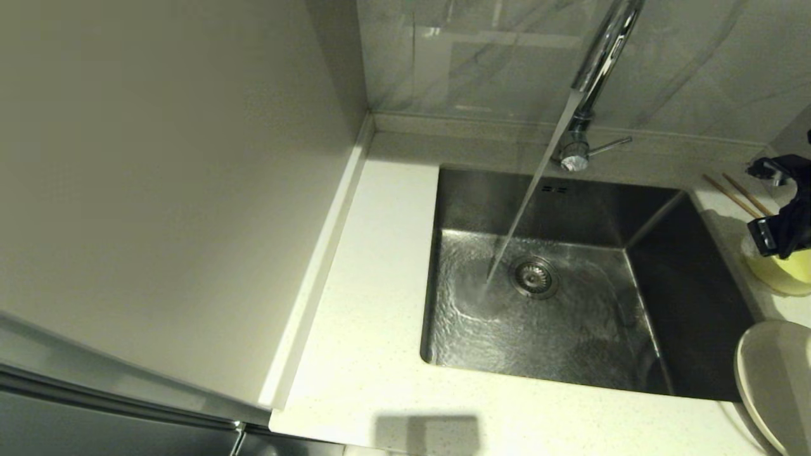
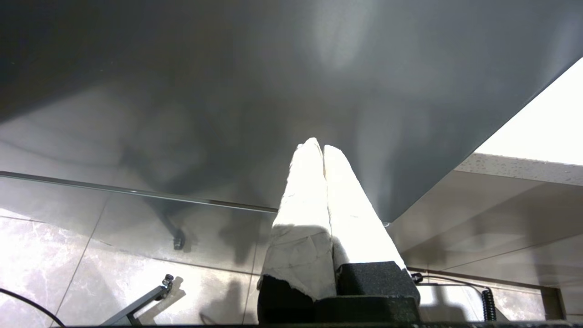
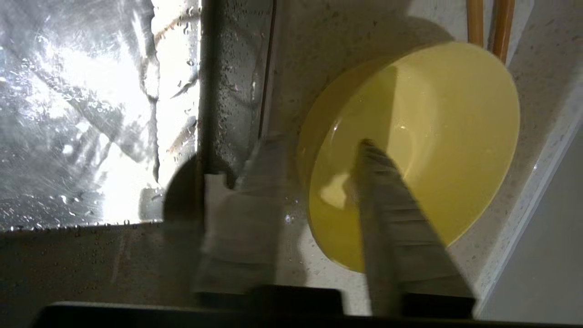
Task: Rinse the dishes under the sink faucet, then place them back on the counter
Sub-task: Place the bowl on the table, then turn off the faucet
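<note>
bowl position: pale-yellow bowl (image 3: 410, 150) sits upright on the counter (image 1: 380, 354), just beside the right wall of the sink (image 1: 538, 304), at the right edge of the head view.
bowl vs jaws: your right gripper (image 3: 319, 146) straddles the sink-side rim. One finger is inside the bowl, the other outside over the counter strip between bowl and sink.
jaws, right: parted, rim wall between them. You are not clamping anything; I cannot tell whether a finger touches the rim.
jaws, left: left gripper (image 2: 319, 150) is pressed closed on nothing, parked beside the cabinet front, well away from the dishes.
nearer arm: the right one; every dish lies on its side.
chopsticks: pair (image 1: 738, 193) lies on the counter just behind the bowl, side by side, long axis angled toward the back edge.
plate: cream plate (image 1: 776, 380) is on the counter nearer you than the bowl, partly cut off.
faucet: faucet (image 1: 595, 69) is running; the stream lands in the sink left of the drain.
judgement: bowl looks wet inside, so you are probably releasing it; chopsticks or plate likely come next.
</note>
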